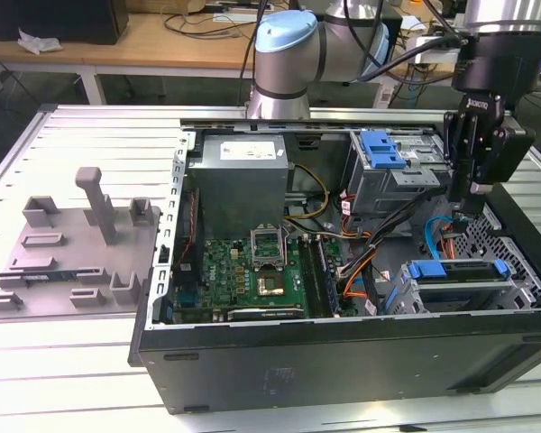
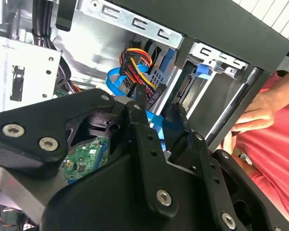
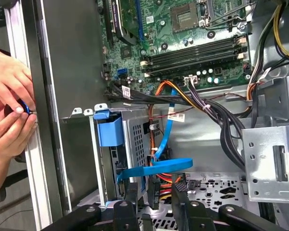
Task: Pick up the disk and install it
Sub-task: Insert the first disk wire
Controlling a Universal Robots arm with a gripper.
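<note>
1 disk [image 1: 460, 271] lies in the drive cage [image 1: 526, 281] at the exterior view's right, blue rails showing; the claw [image 1: 459, 204] hangs just above it, parted and empty. Installing looks mostly done.

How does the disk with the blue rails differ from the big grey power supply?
The power supply is a tall, plain grey box; the disk is flat and low, edged with bright blue rails. The power supply sits at the case's far side, toward the exterior view's left; the disk lies in a metal cage toward the exterior view's lower right. Both are inside the open computer case.
</note>
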